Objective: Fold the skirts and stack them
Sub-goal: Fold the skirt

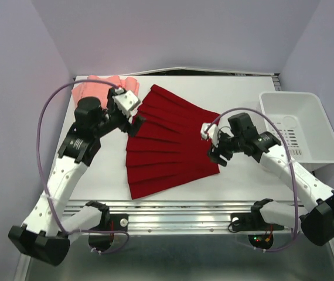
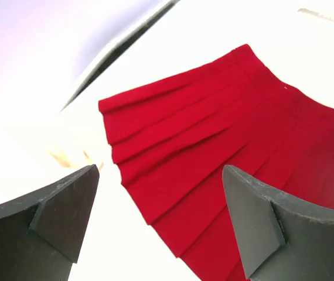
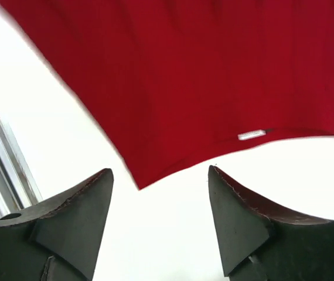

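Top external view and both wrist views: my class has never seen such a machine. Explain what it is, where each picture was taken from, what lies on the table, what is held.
Two robot arms are bolted at the near edge of the table. One camera looks down from above; one rides on each wrist, showing its fingers. A red skirt lies spread on the table, a pink skirt at the far left corner, a white bin at right. The left claw and right claw are open, holding nothing.

red skirt [image 1: 170,143]: matt pleated cloth | bin [image 1: 316,157]: smooth white plastic | table [image 1: 243,93]: smooth matt white
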